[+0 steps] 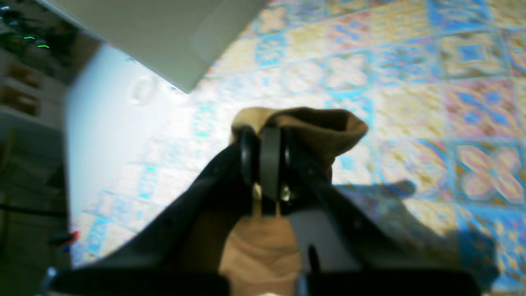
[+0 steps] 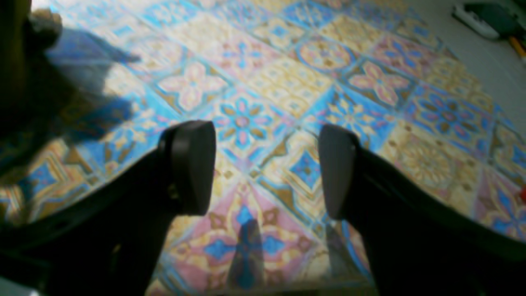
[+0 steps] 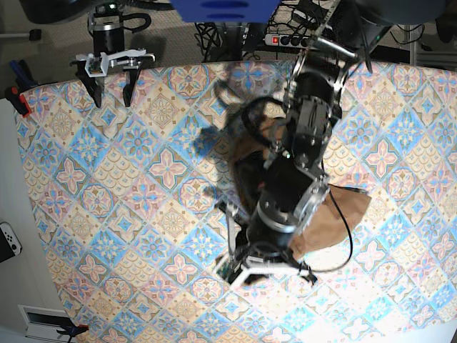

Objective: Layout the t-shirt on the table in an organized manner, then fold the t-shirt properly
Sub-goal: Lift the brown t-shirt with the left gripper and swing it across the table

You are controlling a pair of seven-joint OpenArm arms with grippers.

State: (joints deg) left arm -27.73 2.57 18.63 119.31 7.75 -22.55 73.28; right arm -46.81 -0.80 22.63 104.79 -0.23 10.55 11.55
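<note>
**A:** Big patterned table (image 3: 107, 207), diamond tiles in blue, pink and cream, with cables and a power strip (image 3: 293, 37) past its far edge. Where is the shirt?

**B:** The t-shirt (image 3: 343, 214) is a tan-brown heap toward the base view's right side, mostly hidden under the arm reaching over it. It looks bunched, not spread; I can't make out sleeves or collar.

**A:** And the arm above it?

**B:** That's the left gripper (image 1: 269, 158). Its wrist view shows the jaws pressed together on a fold of tan cloth, which pokes out beyond the tips, with more of it below. That fold is lifted well off the table.

**A:** The other one?

**B:** The right gripper (image 2: 265, 168) is well apart, near the far corner, jaws spread wide over bare tiles, holding nothing.

**A:** Risks?

**B:** I'd guess a one-point pinch lets the rest hang or drag, so it may twist into a rope rather than open flat. A thin pinch could also slip out, or catch two layers at once.
</note>
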